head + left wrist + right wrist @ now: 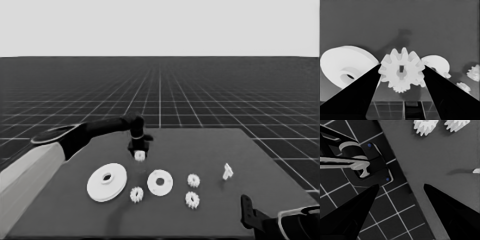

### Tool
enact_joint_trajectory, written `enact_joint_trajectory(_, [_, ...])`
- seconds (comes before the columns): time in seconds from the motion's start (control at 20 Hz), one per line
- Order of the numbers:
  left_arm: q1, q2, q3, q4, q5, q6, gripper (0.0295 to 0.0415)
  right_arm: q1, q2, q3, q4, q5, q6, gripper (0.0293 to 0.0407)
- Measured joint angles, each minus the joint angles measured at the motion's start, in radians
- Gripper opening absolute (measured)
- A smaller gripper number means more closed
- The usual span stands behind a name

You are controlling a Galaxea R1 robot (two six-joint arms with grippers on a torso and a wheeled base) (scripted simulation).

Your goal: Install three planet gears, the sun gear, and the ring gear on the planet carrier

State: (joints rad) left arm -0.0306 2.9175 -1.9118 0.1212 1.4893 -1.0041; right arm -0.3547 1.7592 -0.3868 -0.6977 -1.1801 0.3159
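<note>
While the right arm just sits parked at the lower right corner of the head view, the left gripper (139,150) is the one doing something: it's out over the middle of the table (210,210), behind the two round parts, with a small toothed gear (140,155) pinched between its fingers (357,95). From the left wrist camera you can see that gear (401,70) dead centre, both black wedges pressing on its sides, so the jaws are clamped on it. The left arm comes in from the left edge, pale grey section filling the lower left corner, black forearm stretched across and the gripper pointing down.

Nothing is sitting on the smaller round part (160,182) as far as I can see; its wide hole shows dark. The larger round part (106,181) lies flat just to its left, apart from it. Three more gears are loose on the table: one (136,194) in front, between the two round parts, and two (193,180) (192,199) to the right of the smaller one. The thin white piece (227,171) stands farther right, well apart.

The right gripper (400,195) hangs over the table's corner and floor grid, jaws spread apart, holding nothing.
</note>
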Motion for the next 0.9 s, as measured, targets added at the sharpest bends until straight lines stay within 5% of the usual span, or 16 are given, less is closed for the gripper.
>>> enact_joint_trajectory(0.5, [0.010,0.143,0.050,0.022,0.023,-0.192,0.0312,0.000,0.000,0.000,0.000,0.000,0.000,0.0385])
enact_joint_trajectory(0.65, [0.126,0.171,-0.036,0.125,-0.032,-0.145,0.0312,0.000,0.000,0.000,0.000,0.000,0.000,0.0385])
enact_joint_trajectory(0.9, [0.151,0.182,-0.068,0.146,-0.049,-0.128,0.0312,0.000,0.000,0.000,0.000,0.000,0.000,0.0385])
